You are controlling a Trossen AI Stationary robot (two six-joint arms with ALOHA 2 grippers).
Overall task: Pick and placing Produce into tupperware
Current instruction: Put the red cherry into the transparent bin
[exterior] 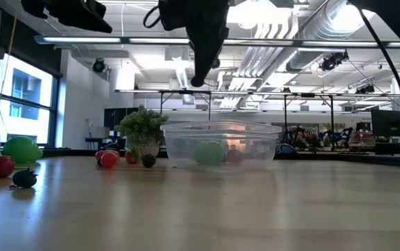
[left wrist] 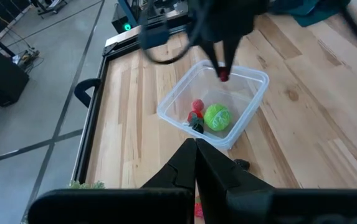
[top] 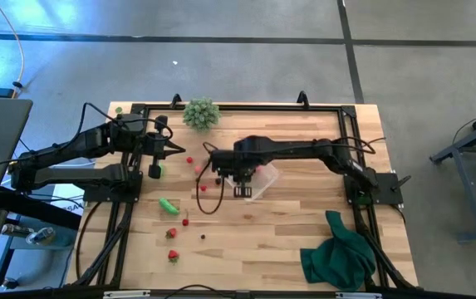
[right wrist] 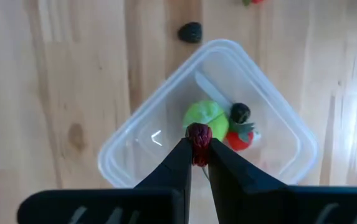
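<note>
The clear tupperware (top: pixel 264 179) stands near the table's middle. It holds a green round piece (right wrist: pixel 206 119), a red strawberry (right wrist: pixel 240 139) and a dark piece (right wrist: pixel 240 112). My right gripper (right wrist: pixel 198 152) hangs above it, shut on a small dark red berry (right wrist: pixel 198 134). More produce lies loose on the table to the left: a green oblong piece (top: pixel 169 205) and red pieces (top: pixel 172 234). My left gripper (top: pixel 175 149) waits shut over the table's left part, touching nothing. My right gripper pinches the dark red berry (right wrist: pixel 198 138) between its two fingertips, only at their free ends. The fingers come from above, pointing steeply down. The berry is lifted clear, over the open tupperware (left wrist: pixel 253 99).
A pale green bushy clump (top: pixel 200 114) stands at the far edge. A dark green cloth (top: pixel 337 253) lies at the near right corner. A dark piece (right wrist: pixel 190 32) lies just outside the tupperware. A black frame (top: pixel 354 149) borders the tabletop.
</note>
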